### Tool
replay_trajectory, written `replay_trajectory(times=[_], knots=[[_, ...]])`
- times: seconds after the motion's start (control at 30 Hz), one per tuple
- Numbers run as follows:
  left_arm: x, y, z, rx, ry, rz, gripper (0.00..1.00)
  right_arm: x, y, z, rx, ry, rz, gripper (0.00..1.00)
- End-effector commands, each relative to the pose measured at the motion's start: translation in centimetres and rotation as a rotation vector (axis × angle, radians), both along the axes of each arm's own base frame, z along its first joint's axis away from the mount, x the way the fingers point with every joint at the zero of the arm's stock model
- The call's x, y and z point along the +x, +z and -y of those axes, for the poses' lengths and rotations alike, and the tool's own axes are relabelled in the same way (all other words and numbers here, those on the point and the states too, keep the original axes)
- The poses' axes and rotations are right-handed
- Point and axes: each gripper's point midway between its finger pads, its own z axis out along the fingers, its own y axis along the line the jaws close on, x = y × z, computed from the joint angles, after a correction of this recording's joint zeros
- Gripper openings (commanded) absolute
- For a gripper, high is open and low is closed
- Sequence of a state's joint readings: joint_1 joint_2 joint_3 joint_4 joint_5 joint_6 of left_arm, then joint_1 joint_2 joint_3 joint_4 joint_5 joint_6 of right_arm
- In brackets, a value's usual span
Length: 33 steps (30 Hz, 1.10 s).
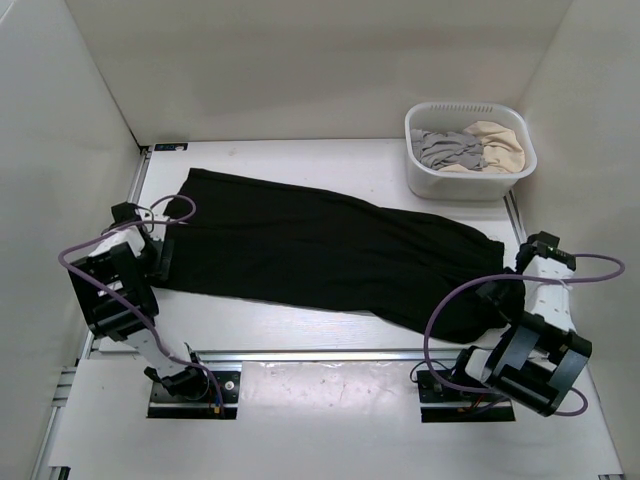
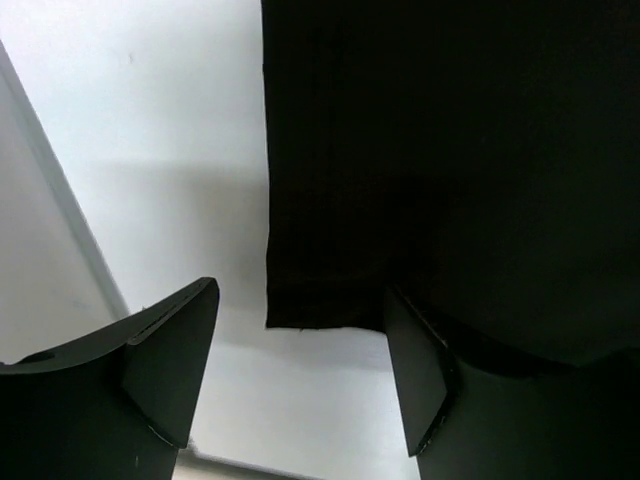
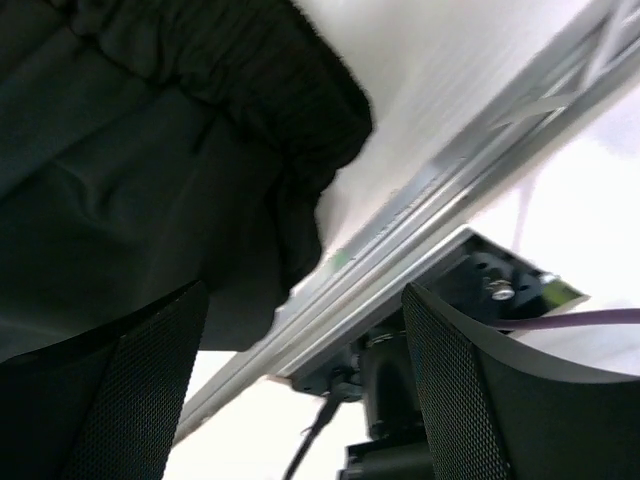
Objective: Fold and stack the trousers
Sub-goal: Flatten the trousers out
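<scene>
The black trousers (image 1: 320,250) lie flat across the table, leg hems at the left and waist at the right. My left gripper (image 1: 164,258) is open at the hem end. In the left wrist view the gripper (image 2: 300,370) hangs just above the table with the hem corner (image 2: 320,290) between its fingers, the right finger (image 2: 420,380) over the fabric. My right gripper (image 1: 503,297) is open at the waist end. In the right wrist view the gripper (image 3: 305,370) is beside the gathered elastic waistband (image 3: 290,100), and its left finger (image 3: 140,380) overlaps the cloth.
A white basket (image 1: 425,175) stands at the back right, holding a grey garment (image 1: 445,148) and a beige garment (image 1: 497,145). White walls enclose the table on three sides. A metal rail (image 3: 420,220) runs along the near table edge by the right arm's base.
</scene>
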<state>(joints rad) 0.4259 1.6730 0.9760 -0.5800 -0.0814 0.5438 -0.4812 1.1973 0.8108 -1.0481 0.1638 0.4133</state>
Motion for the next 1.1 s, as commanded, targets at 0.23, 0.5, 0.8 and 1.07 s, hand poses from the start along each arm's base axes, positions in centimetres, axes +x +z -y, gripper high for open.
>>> replay_trajectory(times=[0.23, 0.5, 0.8, 1.07], knots=[[0.2, -1.1, 1.8, -0.112, 0.034, 0.017, 0.49, 2.1, -4.0, -1.9, 0.107, -0.109, 0.037, 0.8], [-4.6, -0.1, -2.0, 0.096, 0.018, -0.099, 0.14, 0.0, -5.3, -2.3, 0.091, -0.141, -0.05, 0.17], [-11.3, 1.6, -5.9, 0.206, -0.022, -0.288, 0.14, -0.9, -1.8, -0.4, 0.017, -0.253, 0.01, 0.0], [-11.5, 2.4, -6.3, 0.227, 0.02, -0.301, 0.59, -2.2, -1.8, -1.1, 0.031, -0.262, -0.016, 0.69]])
